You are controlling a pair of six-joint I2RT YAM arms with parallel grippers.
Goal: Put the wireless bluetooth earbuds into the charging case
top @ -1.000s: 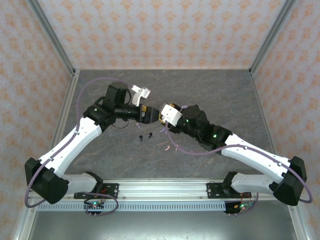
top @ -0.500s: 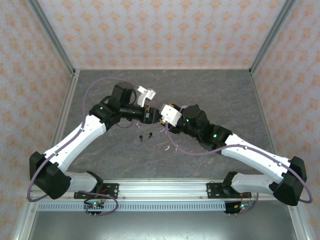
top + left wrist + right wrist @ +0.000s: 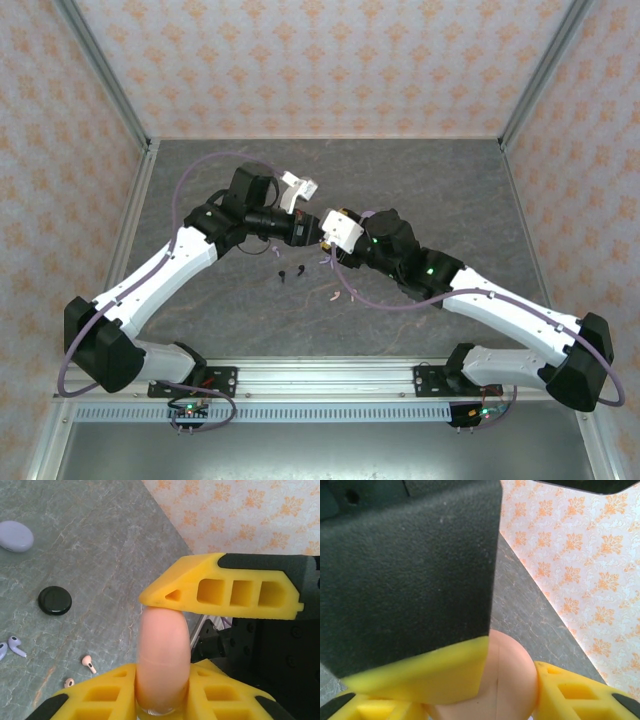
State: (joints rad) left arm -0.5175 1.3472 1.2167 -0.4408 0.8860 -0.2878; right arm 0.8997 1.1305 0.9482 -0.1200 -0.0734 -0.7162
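Left end effector [image 3: 162, 692] and right end effector [image 3: 502, 695] are facing each other above mid-tabletop [image 3: 100, 555], both clamping the pink case [image 3: 162, 645] on edge. The pink earbuds [image 3: 89, 663] are lying loose below them, toward the near side.

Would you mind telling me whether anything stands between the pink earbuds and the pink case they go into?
Yes: the case looks shut, so its own lid bars the way. It is clamped edge-on between the left fingers, while the pink earbuds lie loose on the table.
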